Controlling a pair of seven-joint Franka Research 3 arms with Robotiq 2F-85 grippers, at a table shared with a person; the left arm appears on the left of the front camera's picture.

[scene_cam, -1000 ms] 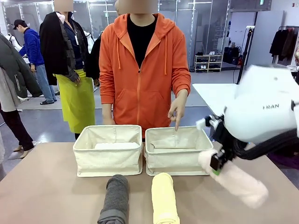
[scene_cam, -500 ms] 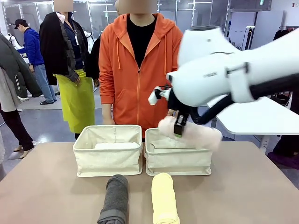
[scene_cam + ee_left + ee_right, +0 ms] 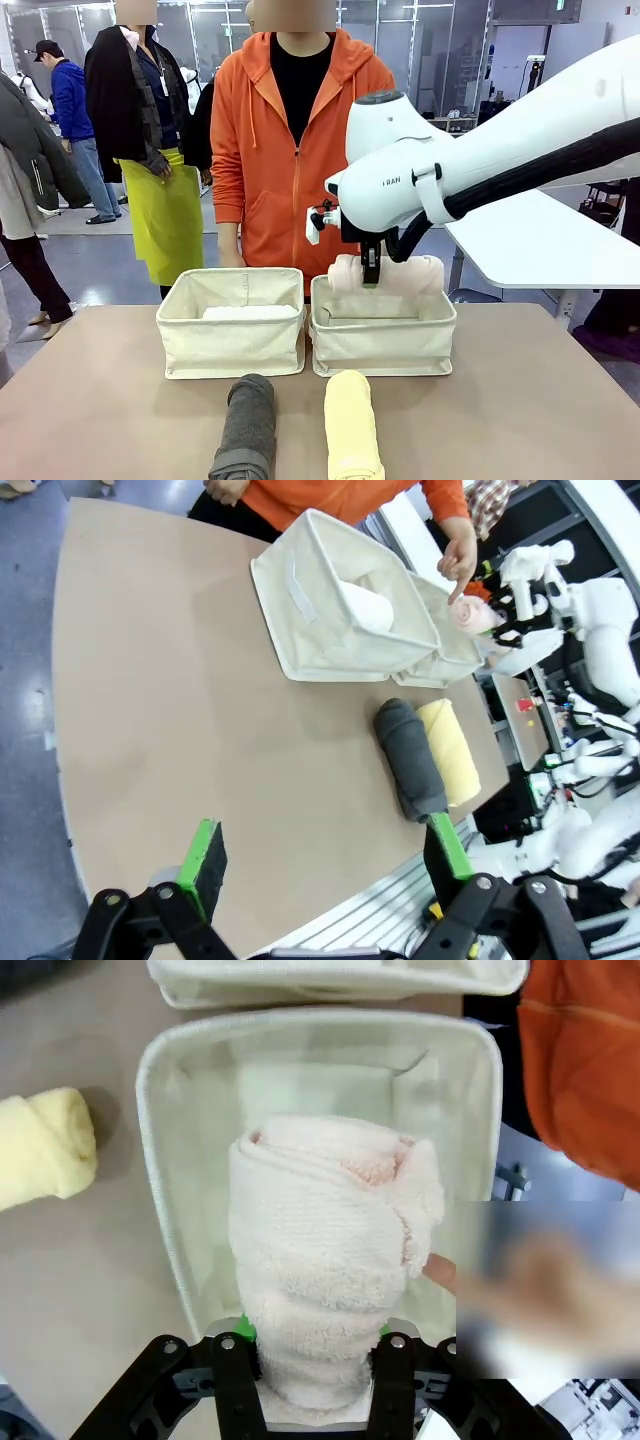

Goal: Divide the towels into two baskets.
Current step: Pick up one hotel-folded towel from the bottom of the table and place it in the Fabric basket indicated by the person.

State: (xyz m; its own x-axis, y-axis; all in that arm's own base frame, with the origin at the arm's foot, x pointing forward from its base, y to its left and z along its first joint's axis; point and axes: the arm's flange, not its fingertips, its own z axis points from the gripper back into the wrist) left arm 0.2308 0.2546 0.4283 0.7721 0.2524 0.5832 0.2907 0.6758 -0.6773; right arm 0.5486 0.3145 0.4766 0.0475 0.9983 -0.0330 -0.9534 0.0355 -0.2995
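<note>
As the right arm reaches in over the right basket (image 3: 385,345), we've got the right gripper (image 3: 371,272) pointing down, its fingers (image 3: 238,1360) clamped on the pink towel (image 3: 405,272). The grip sits near the roll's middle. The roll lies level, lengthwise along the basket, right at rim height. From the wrist camera it hangs squarely over the opening, with bare canvas floor below. It looks clear of the walls, though from the front we can't be sure it isn't brushing the far one.

Across the counter (image 3: 100,400) stands the person (image 3: 300,150) in an orange hoodie. Their hand (image 3: 460,560) is down at the far side of that basket, one finger pointing into it, just beside the pink towel.

Over to the left basket (image 3: 230,345): it's touching or just beside its twin, and the white towel (image 3: 250,312) lies inside, flat along the bottom.

On the near side, two rolls lie on the counter side by side. The grey towel (image 3: 245,425) is in front of the left basket and the yellow towel (image 3: 350,425) in front of the right one, both pointing end-on at the baskets.

The left gripper (image 3: 325,848) hangs above bare counter, well back from everything, fingers spread wide and holding nothing.
</note>
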